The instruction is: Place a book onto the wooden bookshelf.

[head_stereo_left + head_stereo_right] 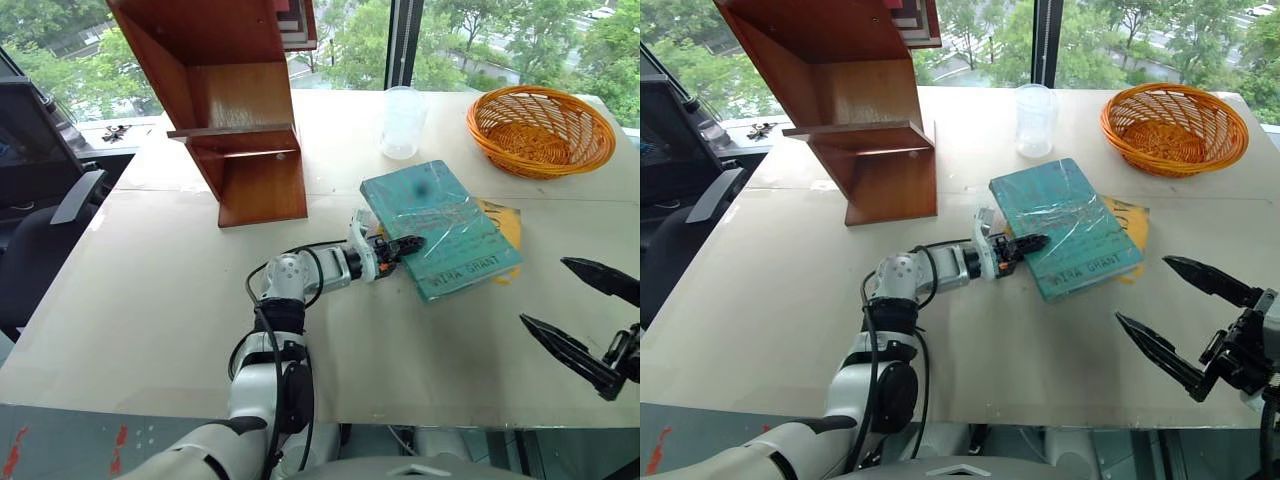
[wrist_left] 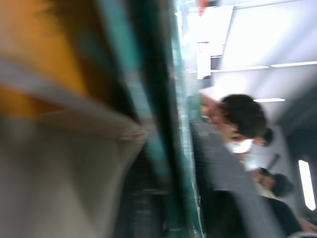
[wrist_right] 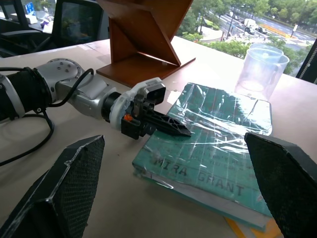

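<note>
Lift the book (image 1: 440, 228) slowly w/ spine level; it's big and plastic-wrapped, so it may slip or droop; carry to wooden bookshelf (image 1: 228, 110) at 10 o'clock. Left gripper (image 1: 400, 246) fingers pinch the book's near-left edge; book lies mid-counter on a yellow book (image 1: 506, 222). Right gripper (image 1: 1175, 318) fingers spread wide, holding nothing.

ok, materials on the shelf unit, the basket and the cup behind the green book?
Reddish-brown wooden bookshelf: polished wood or veneer, since its boards shine. Orange woven basket: wicker or rattan by its open weave, possibly plastic imitation. Clear cup: see-through, faintly frosted, likely plastic.
</note>
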`<control>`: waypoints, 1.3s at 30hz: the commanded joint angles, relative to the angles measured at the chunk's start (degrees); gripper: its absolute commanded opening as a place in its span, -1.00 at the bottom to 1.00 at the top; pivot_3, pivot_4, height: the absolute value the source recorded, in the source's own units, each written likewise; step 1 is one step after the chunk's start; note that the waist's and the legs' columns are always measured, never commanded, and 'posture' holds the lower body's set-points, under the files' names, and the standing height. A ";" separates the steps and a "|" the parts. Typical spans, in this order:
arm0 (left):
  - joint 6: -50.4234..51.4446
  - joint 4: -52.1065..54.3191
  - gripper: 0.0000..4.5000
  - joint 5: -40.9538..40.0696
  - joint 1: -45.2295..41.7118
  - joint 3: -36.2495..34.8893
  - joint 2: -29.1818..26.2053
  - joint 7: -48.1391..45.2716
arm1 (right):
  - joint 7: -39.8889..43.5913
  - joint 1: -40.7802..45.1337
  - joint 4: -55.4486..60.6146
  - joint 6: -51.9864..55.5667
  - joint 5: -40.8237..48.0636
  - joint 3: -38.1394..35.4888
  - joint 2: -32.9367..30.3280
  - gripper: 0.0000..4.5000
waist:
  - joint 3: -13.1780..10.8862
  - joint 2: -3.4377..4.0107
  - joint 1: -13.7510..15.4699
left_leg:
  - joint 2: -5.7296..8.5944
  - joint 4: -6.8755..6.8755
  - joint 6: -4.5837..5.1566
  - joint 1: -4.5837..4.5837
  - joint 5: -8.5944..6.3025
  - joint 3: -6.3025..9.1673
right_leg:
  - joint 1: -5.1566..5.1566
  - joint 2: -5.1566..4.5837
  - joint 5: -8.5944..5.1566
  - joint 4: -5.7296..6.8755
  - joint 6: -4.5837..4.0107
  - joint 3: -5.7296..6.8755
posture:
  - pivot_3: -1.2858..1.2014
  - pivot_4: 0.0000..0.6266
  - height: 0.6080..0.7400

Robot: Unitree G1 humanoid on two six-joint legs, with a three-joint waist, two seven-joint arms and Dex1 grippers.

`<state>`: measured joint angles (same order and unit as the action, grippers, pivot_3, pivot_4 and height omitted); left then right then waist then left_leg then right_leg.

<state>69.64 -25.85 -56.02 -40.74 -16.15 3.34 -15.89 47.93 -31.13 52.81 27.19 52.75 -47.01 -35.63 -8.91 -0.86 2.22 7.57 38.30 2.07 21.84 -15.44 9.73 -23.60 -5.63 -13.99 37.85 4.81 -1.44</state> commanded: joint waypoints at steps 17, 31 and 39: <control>-21.22 54.69 -0.98 15.81 -11.65 15.67 -48.95 -28.34 | 3.42 30.06 -25.25 -7.71 -5.86 18.62 -6.28 1.00 | -0.02 0.13 -1.25 | -0.01 -0.17 -0.01 -0.06 0.00 -0.10 | 0.08 0.17 0.06 -0.33 -0.11 -0.07 | 0.03 -0.52 1.00; -41.73 33.80 -0.98 65.03 -25.05 34.35 -77.39 -46.08 | 10.68 48.93 -40.12 -13.99 -10.62 26.82 -5.14 1.00 | -0.29 0.11 -2.92 | -0.10 -0.81 0.10 0.16 -0.04 -0.24 | -0.43 0.27 0.00 -0.60 -0.02 -0.16 | 0.03 -0.52 1.00; -44.03 24.39 -0.98 81.27 -32.87 42.34 -74.33 -59.17 | 12.86 54.69 -44.60 -16.99 -12.51 28.78 -4.13 1.00 | -0.39 -0.04 -2.91 | -0.08 -0.54 0.10 0.44 -0.04 -0.03 | -0.55 0.33 0.01 -0.51 -0.02 0.06 | 0.03 -0.52 1.00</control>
<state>25.36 -0.23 22.15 -71.96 27.43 -70.11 -73.77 60.40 22.95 7.58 11.59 40.20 -17.67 -39.67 -9.30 -0.90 -0.70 7.49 37.77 2.17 22.30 -15.48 9.70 -24.16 -5.30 -13.98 37.34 4.79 -1.39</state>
